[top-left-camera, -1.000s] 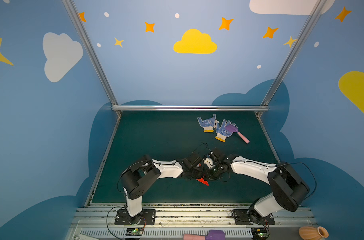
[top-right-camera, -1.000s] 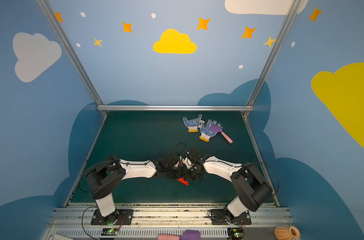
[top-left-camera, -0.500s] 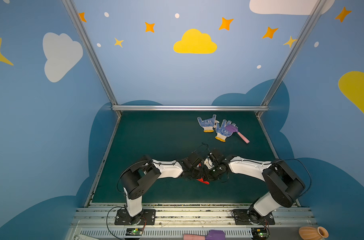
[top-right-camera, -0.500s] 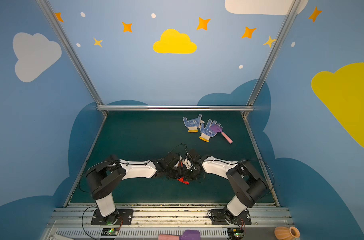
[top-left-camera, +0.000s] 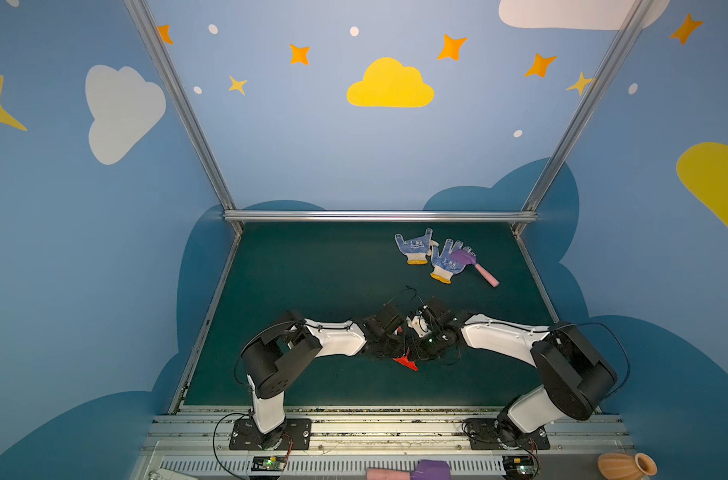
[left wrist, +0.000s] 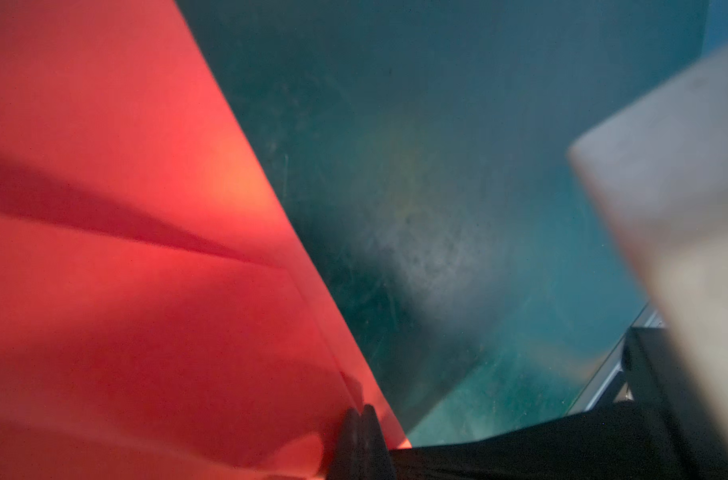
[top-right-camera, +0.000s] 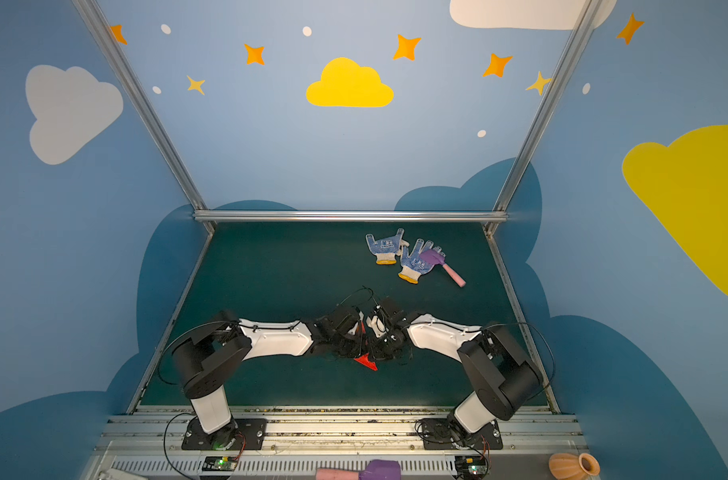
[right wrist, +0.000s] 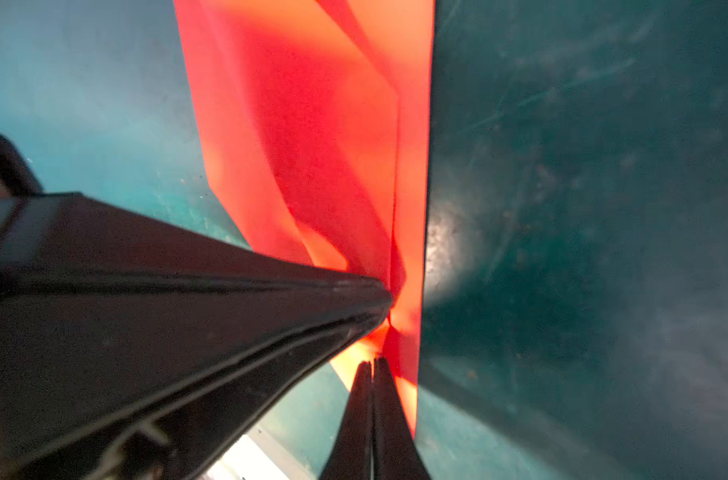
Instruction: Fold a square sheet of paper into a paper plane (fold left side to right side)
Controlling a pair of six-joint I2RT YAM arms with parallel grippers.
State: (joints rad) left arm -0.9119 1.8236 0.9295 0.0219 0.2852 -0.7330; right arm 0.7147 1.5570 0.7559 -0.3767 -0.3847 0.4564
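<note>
Paper plane [right wrist: 312, 145], a thin bright red sheet already creased into layered folds, is pinched between both hands over the dark green table [top-left-camera: 312, 291]. From above, the hands cover nearly all of it; only its pointed tip pokes out just past them on the arm-base side.

Left hand [left wrist: 360, 417]: tips fully together, nipping the sheet right at its edge.

Right hand [right wrist: 372, 372]: tips together too, on the paper's rim. The left hand's black fingers [right wrist: 270, 299] bite just beside it.

Risks, my read:
- Both bites are shallow and close together, so any pull apart could tear the thin paper or pop an edge free.
- A small wrist twist could set a stray crease.
- The hands hide the fold line from above, so misalignment would go unseen.

Can't tell whether the paper touches the table.
</note>
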